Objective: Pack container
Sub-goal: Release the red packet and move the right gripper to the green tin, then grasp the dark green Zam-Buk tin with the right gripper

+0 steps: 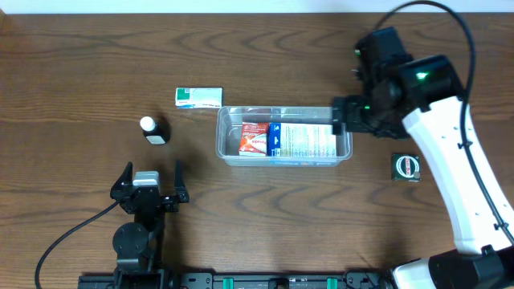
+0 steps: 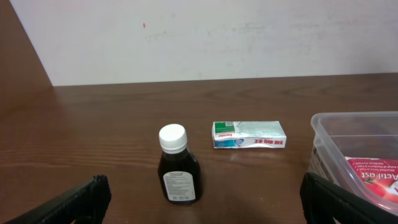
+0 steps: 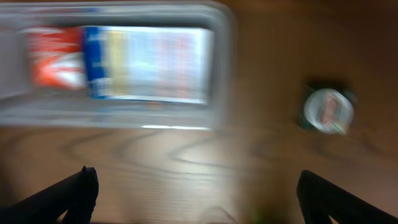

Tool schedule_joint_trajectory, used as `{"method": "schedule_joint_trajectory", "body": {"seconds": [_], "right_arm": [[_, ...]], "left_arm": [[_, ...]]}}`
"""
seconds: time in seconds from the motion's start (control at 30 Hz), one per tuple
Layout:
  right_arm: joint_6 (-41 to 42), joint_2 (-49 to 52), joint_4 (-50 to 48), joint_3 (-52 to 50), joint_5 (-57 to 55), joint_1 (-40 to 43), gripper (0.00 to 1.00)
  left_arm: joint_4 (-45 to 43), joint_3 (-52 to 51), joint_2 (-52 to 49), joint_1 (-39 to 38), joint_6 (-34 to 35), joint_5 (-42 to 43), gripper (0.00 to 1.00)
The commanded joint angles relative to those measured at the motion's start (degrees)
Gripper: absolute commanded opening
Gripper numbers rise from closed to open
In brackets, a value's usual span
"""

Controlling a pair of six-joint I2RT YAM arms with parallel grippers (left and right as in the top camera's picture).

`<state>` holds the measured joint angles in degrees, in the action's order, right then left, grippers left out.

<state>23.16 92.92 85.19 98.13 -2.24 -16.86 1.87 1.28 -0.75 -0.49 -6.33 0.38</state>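
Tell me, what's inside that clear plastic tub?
Inside the container lie a red box and a larger blue-and-white box, side by side. Anything beneath them is covered and cannot be seen.

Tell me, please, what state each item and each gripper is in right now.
container: open, no lid, two boxes inside.
red box: lying flat inside the container.
blue and white box: flat inside, beside the red box.
bottle: upright, capped, outside the container.
green and white box: flat on the table, outside.
small square green box: on the table, outside.
left gripper: fingers open, empty.
right gripper: fingers open, empty.
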Motion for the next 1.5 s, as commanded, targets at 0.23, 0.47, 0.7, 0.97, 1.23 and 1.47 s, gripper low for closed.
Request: {"method": "schedule_joint_trajectory", "body": {"seconds": [0.23,0.47,0.7,0.97,1.23,1.47], "right_arm": [[7.48,-0.26,-6.67,-18.14,-4.83,12.94,0.99],[7.43,-0.26,-12.61,-27.10,-4.85,19.69,0.99],[1.53,-0.26,-21.18,-34.82,-4.85,24.04,0.99],[-1.14,-0.22,-32.50,-39.45,-5.05,27.65,0.99],[-6.23,0.37,-41.83,-40.02,-4.79,27.61,0.99],[-8.72,1.66,-43.56,-41.66,-4.76,27.63,0.99]], "left_arm": [[2.21,-1.05,0.04,-0.20,-0.94,-1.70,0.98],[2.19,-1.05,0.04,-0.20,-0.94,-1.70,0.98],[2.21,-1.05,0.04,-0.20,-0.94,-1.70,0.98],[2.21,-1.05,0.04,-0.20,-0.94,-1.70,0.98],[2.21,-1.05,0.04,-0.20,-0.94,-1.70,0.98],[2.21,-1.05,0.04,-0.20,-0.94,-1.70,0.98]]}}
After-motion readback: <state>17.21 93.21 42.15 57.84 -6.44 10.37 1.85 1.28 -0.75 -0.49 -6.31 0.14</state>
